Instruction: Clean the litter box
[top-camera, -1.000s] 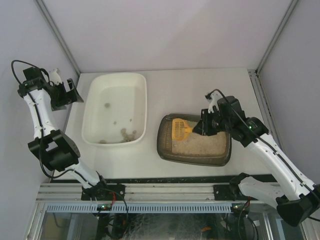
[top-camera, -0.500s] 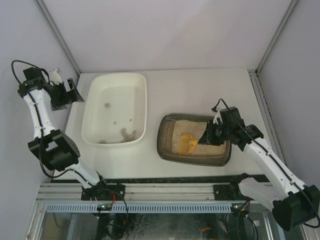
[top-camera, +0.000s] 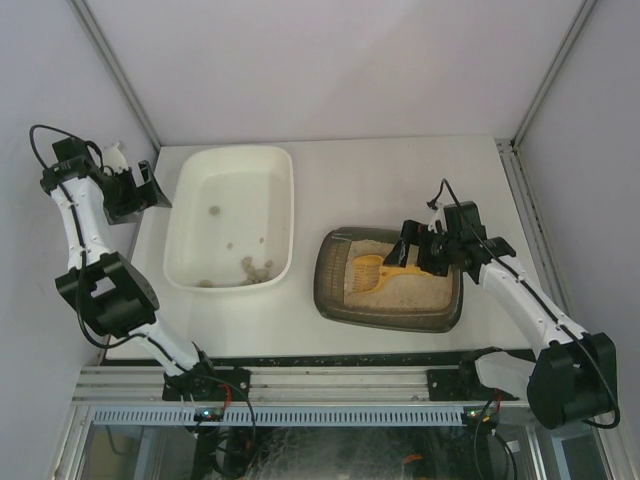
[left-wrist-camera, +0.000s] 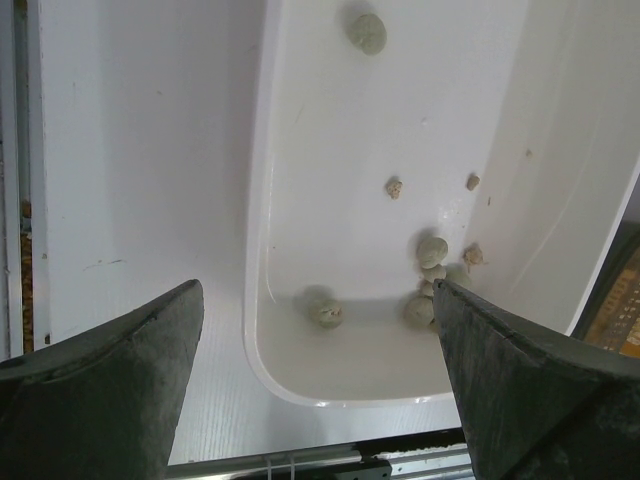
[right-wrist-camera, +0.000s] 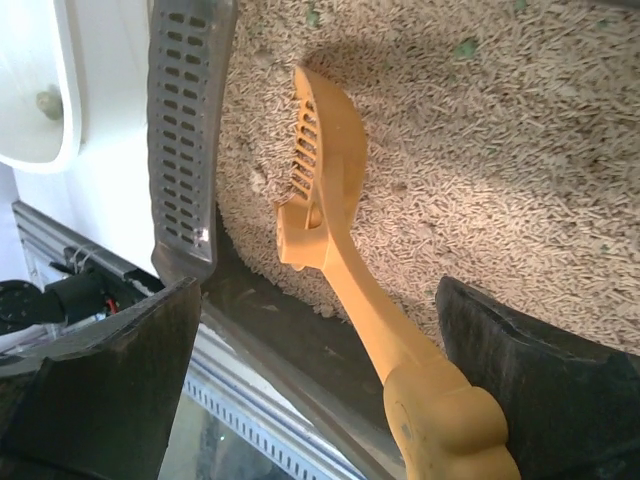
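Overhead, a white surface (top-camera: 400, 175) sits boxed in by pale walls and metal corner posts. A white tub (top-camera: 240, 200) stands left of centre with a few greyish clumps (left-wrist-camera: 432, 250) in it. The litter box (top-camera: 326, 282) lies to its right, near the front edge, with sandy litter inside.

The left tool (top-camera: 148, 188) hangs beside the tub's far left corner, spread wide and holding nothing. The right tool (top-camera: 418, 252) is over the litter box, its fingers also spread wide. A yellow scoop (right-wrist-camera: 330, 190) rests on the litter, its handle lying between those fingers without being clamped.

The handle's end is cut off at the bottom of the right wrist view, and I cannot tell if it touches either finger.
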